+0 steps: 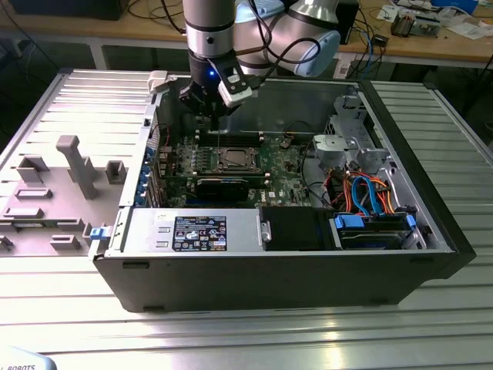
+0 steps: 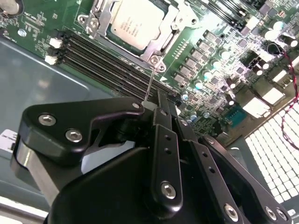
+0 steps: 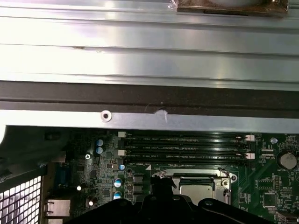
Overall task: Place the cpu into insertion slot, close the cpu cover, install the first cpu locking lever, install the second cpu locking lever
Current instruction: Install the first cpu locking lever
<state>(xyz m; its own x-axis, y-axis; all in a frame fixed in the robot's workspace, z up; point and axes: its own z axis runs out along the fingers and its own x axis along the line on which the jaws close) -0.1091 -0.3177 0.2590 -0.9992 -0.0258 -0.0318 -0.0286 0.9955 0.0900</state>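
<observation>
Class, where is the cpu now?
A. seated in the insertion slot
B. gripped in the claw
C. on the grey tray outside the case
A: in the second wrist view the cpu lies flat on the green board, framed by the cpu cover, apart from the claw.

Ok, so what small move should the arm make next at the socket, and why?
Probably swing the locking lever down flat to latch it. In the second wrist view the cpu lies under the closed cpu cover, while the lever stands raised from the cover's corner, its free end at the shut gripper.
</observation>
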